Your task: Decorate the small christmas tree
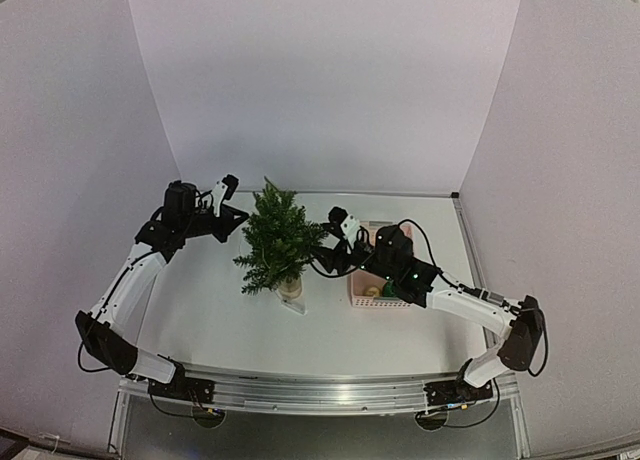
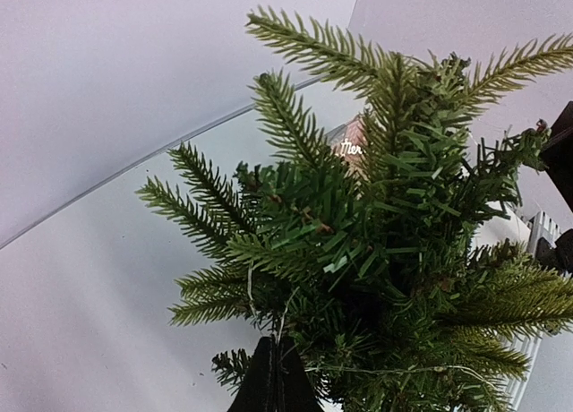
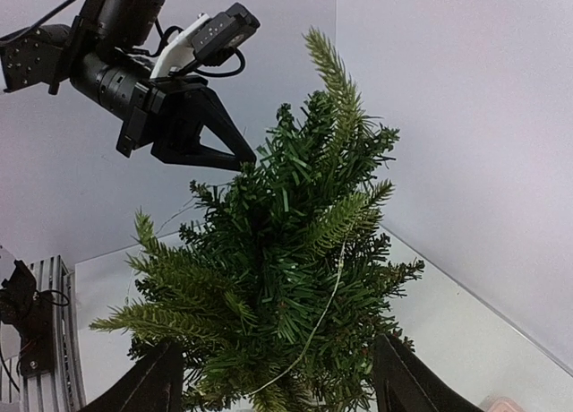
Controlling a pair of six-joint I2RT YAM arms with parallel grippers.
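White table, white walls all round. Small christmas tree is standing upright mid-table, w/ a thin pale strand hanging down through its needles. Left gripper is touching the tree's upper left side, fingers together; can't tell if it's pinching the strand. Right gripper is facing the tree from the opposite side, fingers apart, carrying nothing. Pink basket is sitting just right of the tree, under the right arm. Prob. the strand-draping step is going on. Next move is likely calling for the right arm to take the strand or fetch an ornament w/out tipping the tree.
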